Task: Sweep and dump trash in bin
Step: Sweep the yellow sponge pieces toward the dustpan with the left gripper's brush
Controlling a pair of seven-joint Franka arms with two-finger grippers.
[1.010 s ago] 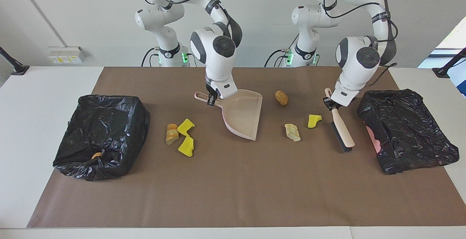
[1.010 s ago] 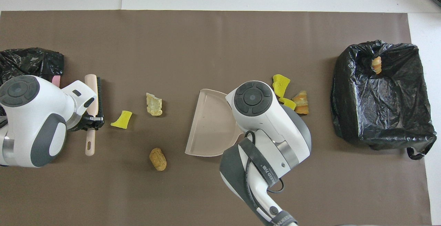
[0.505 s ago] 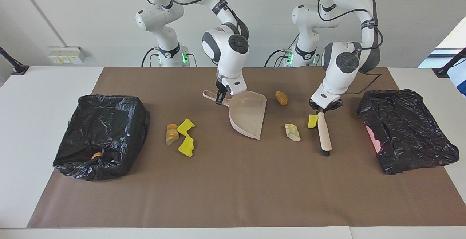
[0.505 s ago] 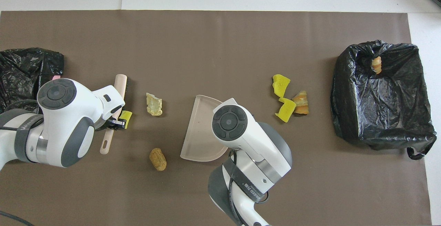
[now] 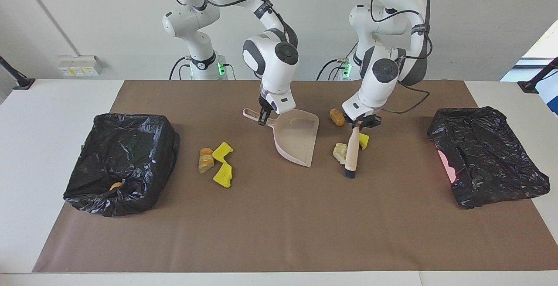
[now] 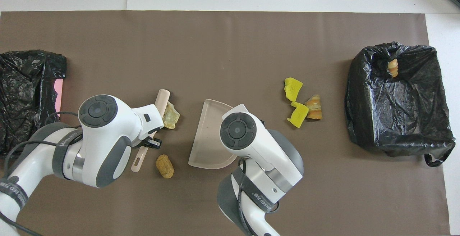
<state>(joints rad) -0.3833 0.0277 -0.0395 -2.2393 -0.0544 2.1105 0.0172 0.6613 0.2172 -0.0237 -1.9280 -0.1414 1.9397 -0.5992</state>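
Six scraps of trash: three (image 5: 216, 161) together near the right arm's bin (image 5: 122, 163), three (image 5: 340, 152) around the brush (image 5: 351, 155). One dustpan (image 5: 296, 140), two bins. Left gripper (image 5: 361, 122) squeezes the brush, right gripper (image 5: 263, 117) squeezes the dustpan handle. Lots of bare mat (image 5: 279, 225) far from the robots.

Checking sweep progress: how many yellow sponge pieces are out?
3 yellow sponge pieces: two beside the bread lump toward the right arm's end; one beside the brush. More could hide beneath the arms.
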